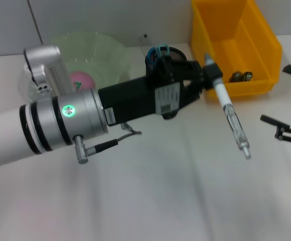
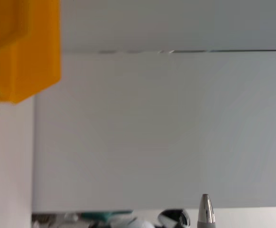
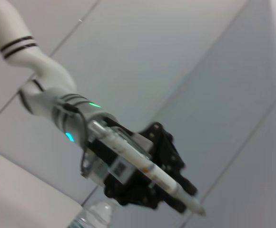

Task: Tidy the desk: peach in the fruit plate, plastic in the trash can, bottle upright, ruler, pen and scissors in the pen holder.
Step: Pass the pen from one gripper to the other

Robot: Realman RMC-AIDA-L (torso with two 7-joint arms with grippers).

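My left gripper (image 1: 205, 75) is shut on a white and clear pen (image 1: 229, 113), held above the table just in front of the yellow bin (image 1: 258, 35). The pen points toward the back, button end to the front. Right behind the gripper stands the black mesh pen holder (image 1: 173, 51), with blue scissors handles (image 1: 158, 50) sticking out of it. A pink peach (image 1: 81, 80) lies in the green translucent plate (image 1: 98, 47) at the back left. The right wrist view shows the left gripper (image 3: 169, 178), the pen (image 3: 147, 166) and a bottle top (image 3: 94, 216). My right gripper (image 1: 274, 95) is open at the right edge. The ruler is out of view.
A small dark crumpled thing (image 1: 241, 76) lies inside the yellow bin. The left wrist view shows a bin corner (image 2: 24, 47), the pen tip (image 2: 205, 209) and the wall. My left forearm (image 1: 60, 120) spans the table's left half.
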